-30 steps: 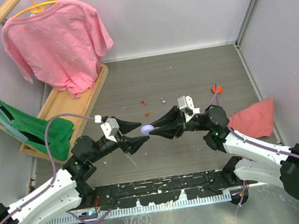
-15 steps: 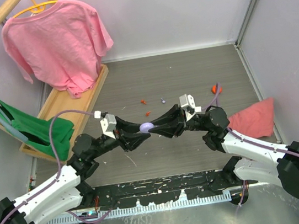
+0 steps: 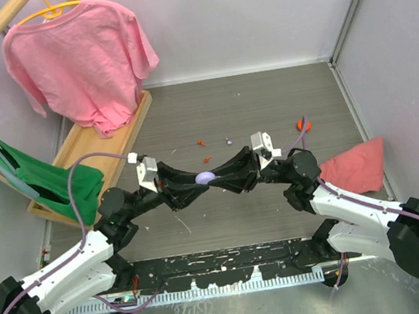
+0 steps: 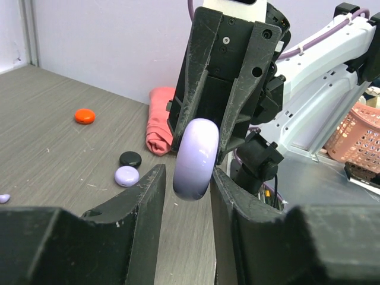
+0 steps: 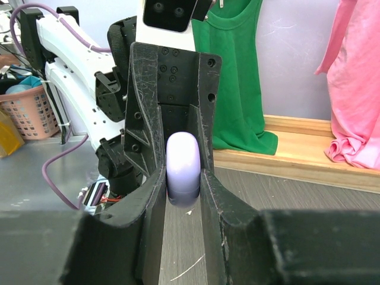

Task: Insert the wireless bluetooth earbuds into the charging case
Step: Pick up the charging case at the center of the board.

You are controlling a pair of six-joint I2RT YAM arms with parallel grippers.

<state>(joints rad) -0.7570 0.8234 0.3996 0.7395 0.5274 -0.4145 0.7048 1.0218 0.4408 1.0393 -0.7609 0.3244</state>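
Note:
A lilac disc (image 3: pixel 205 178) hangs above the table between both grippers. My right gripper (image 3: pixel 212 178) is shut on it, and in the right wrist view its jaws (image 5: pixel 182 178) press both faces of the disc (image 5: pixel 183 160). My left gripper (image 3: pixel 199 180) is open, its fingers on either side of the disc (image 4: pixel 196 154), with a gap on the left side in the left wrist view (image 4: pixel 187 172). The charging case (image 4: pixel 130 158), a small black puck, lies on the table beside a second lilac disc (image 4: pixel 126 176). It is hidden in the top view. The earbuds lie mid-table.
An orange disc (image 3: pixel 303 123) and a pink cloth (image 3: pixel 355 164) lie at the right. Red earbuds (image 3: pixel 201 142) and a lilac earbud (image 3: pixel 228 139) lie mid-table. A wooden rack (image 3: pixel 98 141) with a pink shirt (image 3: pixel 79 62) and a green shirt (image 3: pixel 49 183) stands at the left.
My left gripper has risen a little, and its open fingers now straddle the lilac disc. The right gripper has held the disc almost still.

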